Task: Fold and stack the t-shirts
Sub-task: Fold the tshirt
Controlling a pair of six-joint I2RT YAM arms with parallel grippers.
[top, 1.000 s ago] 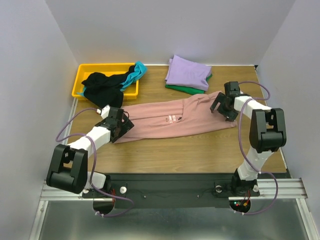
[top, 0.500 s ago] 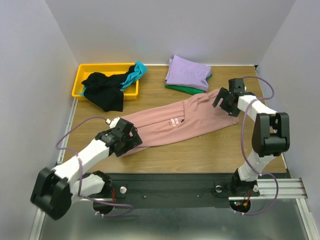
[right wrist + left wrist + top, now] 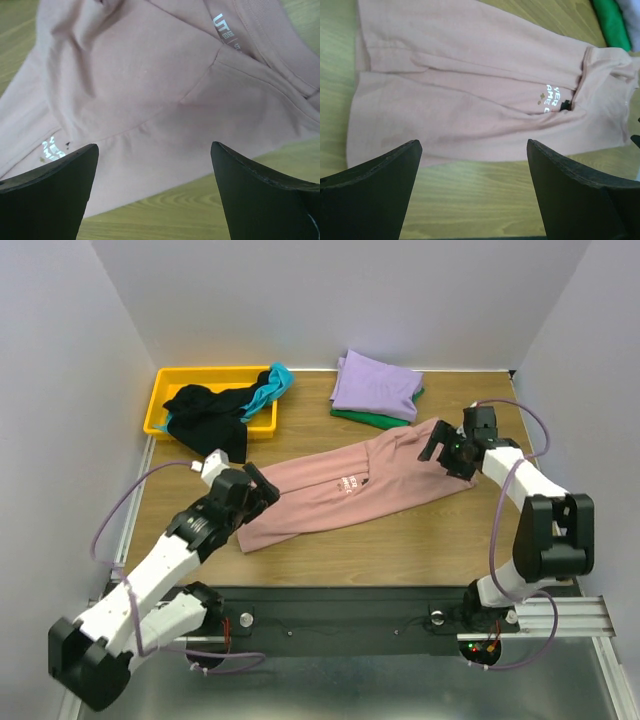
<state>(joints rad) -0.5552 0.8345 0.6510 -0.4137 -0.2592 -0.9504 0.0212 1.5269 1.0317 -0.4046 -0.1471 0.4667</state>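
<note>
Jaws wide over pink t-shirt [image 3: 330, 498] ends

**What is covered, cropped or unreadable**

From above, the green t-shirt [image 3: 372, 418] shows only a thin edge under the lavender t-shirt [image 3: 375, 385]. The teal t-shirt [image 3: 276, 380] is mostly hidden behind the black t-shirt [image 3: 205, 415] in the yellow bin [image 3: 165, 385]. The left gripper [image 3: 255, 485] and right gripper [image 3: 442, 452] each hide part of one end of the pink t-shirt [image 3: 330, 495], whose white chest text [image 3: 347, 481] is too small to read there. In the left wrist view a fold covers part of that text and the shirt runs off the top edge. The right wrist view crops the shirt on three sides and blurs the text. Both wrist views cut the fingers [image 3: 370, 195] at the bottom edge.
</note>
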